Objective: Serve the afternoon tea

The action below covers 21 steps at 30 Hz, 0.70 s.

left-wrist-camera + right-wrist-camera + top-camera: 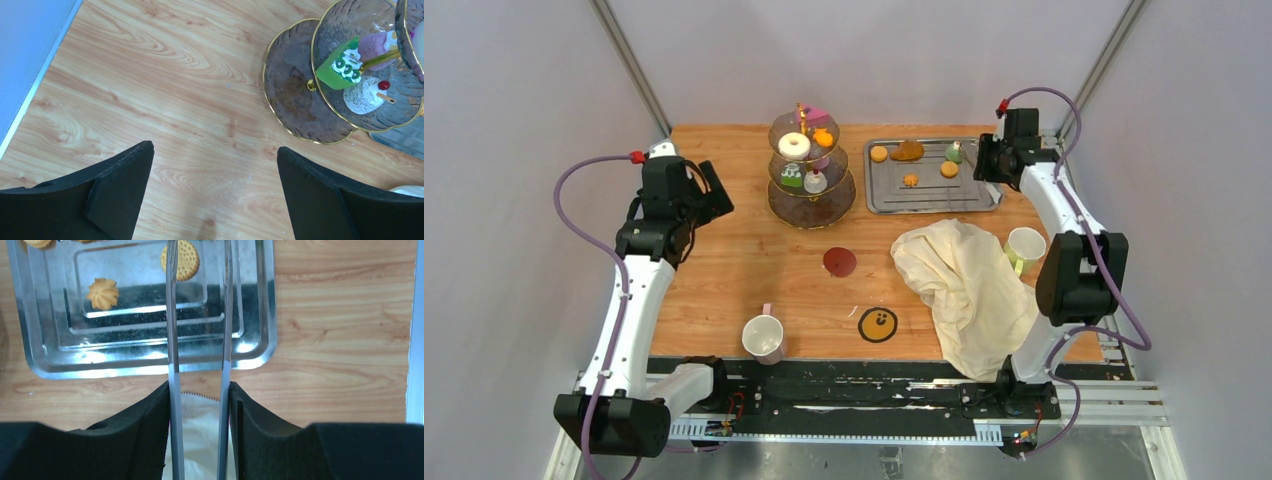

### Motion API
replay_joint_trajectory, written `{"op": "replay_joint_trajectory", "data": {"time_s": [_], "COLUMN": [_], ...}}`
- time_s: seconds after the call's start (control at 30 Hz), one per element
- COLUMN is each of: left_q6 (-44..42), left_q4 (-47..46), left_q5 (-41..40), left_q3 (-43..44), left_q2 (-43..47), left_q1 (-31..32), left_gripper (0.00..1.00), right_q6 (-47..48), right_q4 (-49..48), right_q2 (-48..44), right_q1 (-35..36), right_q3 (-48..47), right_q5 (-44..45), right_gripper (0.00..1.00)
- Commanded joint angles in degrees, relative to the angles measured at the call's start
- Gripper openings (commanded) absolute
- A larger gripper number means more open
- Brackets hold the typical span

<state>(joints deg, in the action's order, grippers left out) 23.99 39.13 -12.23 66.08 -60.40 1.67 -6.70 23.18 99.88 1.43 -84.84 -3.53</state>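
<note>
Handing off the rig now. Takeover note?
Left gripper: open, empty, above bare wood beside the three-tier smoky glass stand.
Right gripper: shut on thin steel tongs, over the rectangular steel tray.
Done: white donut, green square cake and others sit on the top two tiers.
Left: round biscuits on the tray; bottom tier looks bare; front pale mug and right pale mug, beside the large cream cloth, not yet set out.
</note>
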Motion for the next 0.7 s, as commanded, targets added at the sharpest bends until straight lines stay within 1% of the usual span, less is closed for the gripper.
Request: {"op": "replay_joint_trajectory", "data": {"time_s": [0.0,0.3,0.43,0.67], "left_q6": [-0.6,-0.9,-0.9,-0.8], "left_q4": [-1.2,-1.4,-1.8,-2.2], "left_q5": [-0.5,-1.5,-1.5,-1.6], "left_q3": [1.3,1.7,1.7,1.8], "left_q2": [-0.7,-1.8,-2.5,-3.4], "left_q1": [-0.3,-0.3,-0.3,-0.3], "left_gripper": [0.98,0.98,0.98,0.98], "right_q6": [-0.3,0.2,0.9,1.1], "right_q4": [-1.9,0.0,-0.4,-0.4], "right_q2": [4.1,12.7,15.8,18.2], "right_q1": [-0.9,-0.9,-0.9,-0.8], "right_q3": [-5.9,-14.6,-16.3,-17.3], "right_q5": [-0.3,-1.4,-3.0,-4.1], "right_gripper": [0.43,0.44,0.44,0.44]}}
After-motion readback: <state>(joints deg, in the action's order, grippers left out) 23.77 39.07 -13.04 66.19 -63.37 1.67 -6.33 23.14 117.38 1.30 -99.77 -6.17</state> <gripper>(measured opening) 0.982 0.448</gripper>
